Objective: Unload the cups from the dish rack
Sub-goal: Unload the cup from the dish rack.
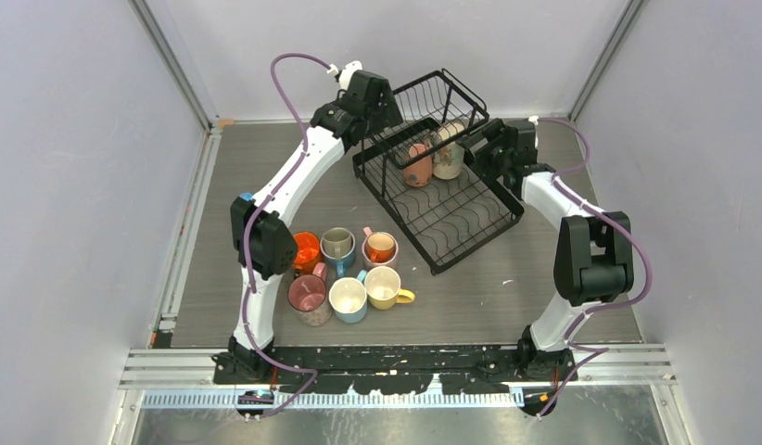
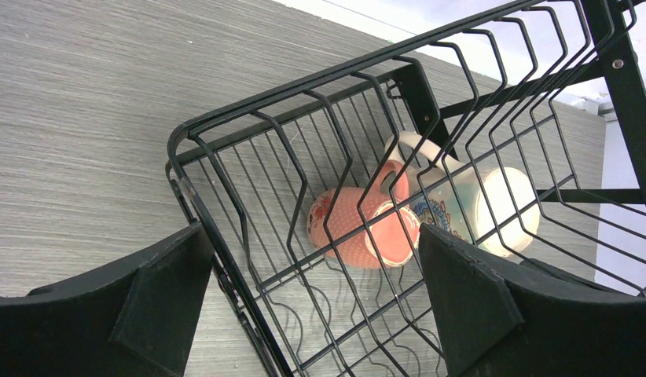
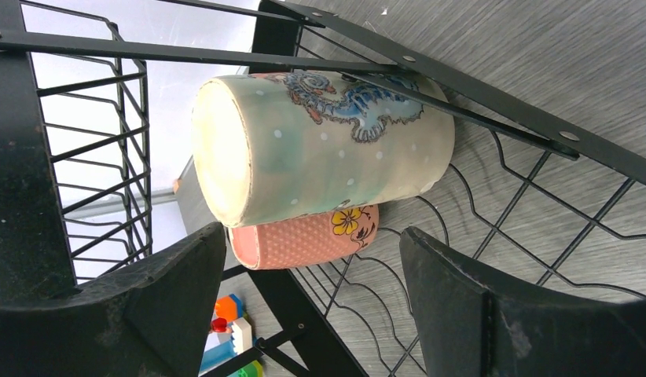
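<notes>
Reaching into the lower tray point(image 1: 451, 222) of the dish rack point(image 1: 456, 93), we are at the approach to a grasp. The right gripper point(image 3: 312, 259) stands with its jaws spread and nothing between them, lined up on the pale seahorse mug point(image 3: 328, 145) that fills the upper middle of the right wrist view. The left gripper point(image 2: 312, 267) is also spread wide and empty, looking through the wires at the rack's corner. By our count two cups lie in the rack, both in the lower tray at the upper centre of the top view. Eight cups point(image 1: 348, 298) stand grouped on the table point(image 1: 507, 297) at lower left, so we judge the job well past halfway.

The pale mug lies on its side, its long axis running left to right across the right wrist frame, with what looks like its closed base toward the left edge. The salmon dotted mug point(image 3: 304, 236) lies just below it in that frame, touching or nearly so, on much the same axis. The next move, as we judge it, calls for bringing the fingers to either side of the pale mug's body, across its long axis. They would then close there and lift it clear under the slanting bar point(image 3: 477, 106) without dragging the salmon one along.
</notes>
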Available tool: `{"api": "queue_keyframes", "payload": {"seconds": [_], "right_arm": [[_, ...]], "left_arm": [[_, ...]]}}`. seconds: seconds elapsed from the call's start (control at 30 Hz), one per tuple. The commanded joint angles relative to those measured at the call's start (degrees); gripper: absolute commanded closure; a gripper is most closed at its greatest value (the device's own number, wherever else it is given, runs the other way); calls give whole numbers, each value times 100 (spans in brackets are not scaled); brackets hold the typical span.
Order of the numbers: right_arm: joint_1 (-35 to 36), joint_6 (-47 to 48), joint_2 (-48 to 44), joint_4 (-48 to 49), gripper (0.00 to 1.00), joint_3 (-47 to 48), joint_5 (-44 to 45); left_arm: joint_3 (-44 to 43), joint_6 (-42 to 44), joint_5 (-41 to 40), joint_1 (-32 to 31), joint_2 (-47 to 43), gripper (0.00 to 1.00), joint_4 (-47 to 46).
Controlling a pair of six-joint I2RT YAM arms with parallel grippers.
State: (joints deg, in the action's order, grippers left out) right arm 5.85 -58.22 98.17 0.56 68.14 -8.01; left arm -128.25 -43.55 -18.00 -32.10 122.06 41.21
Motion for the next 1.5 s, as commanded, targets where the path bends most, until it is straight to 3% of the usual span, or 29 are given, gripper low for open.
{"api": "queue_keyframes", "payload": {"seconds": [0.0,0.3,0.57,0.97,1.47], "right_arm": [[23,64,-256,214,15,-40,137],[-39,-169,65,978,12,100,239],[-43,-380,556,1411,17,222,198],[-33,-540,120,991,52,-271,394],[80,-471,-414,0,58,-231,616]], "left_arm": [[-16,-369,1167,-315,347,0,227],[9,-338,1193,-279,302,0,288],[10,-338,1242,-250,309,0,304],[-25,-398,1281,-244,363,0,270],[-82,-424,1303,-222,433,0,290]]}}
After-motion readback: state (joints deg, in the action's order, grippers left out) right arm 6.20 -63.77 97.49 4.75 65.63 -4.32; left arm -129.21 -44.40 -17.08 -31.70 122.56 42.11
